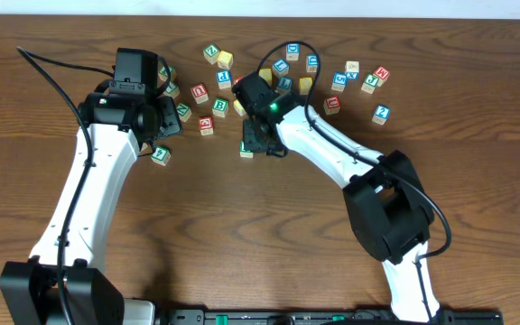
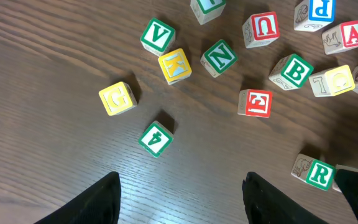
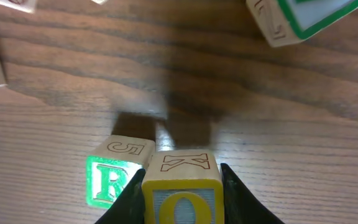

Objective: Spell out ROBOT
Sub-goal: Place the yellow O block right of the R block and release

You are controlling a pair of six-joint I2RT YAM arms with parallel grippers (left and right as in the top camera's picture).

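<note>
You're looking at a table point(image 1: 477, 181) with cubes scattered across its far half. Your left gripper point(image 2: 182, 199) is hovering over bare wood near the 4 cube point(image 2: 155, 138), jaws wide, holding nothing. Your right gripper point(image 3: 182, 196) is clamping the yellow O cube point(image 3: 182, 205), which is sitting just beside the green R cube point(image 3: 107, 180). The B cube point(image 2: 296, 70) is lying loose in the scatter.

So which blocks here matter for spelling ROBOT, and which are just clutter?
Job: green R cube, yellow O cube (held), green B cube.
Clutter: green V cube, green N cube, green 4 cube, red U cube.
</note>
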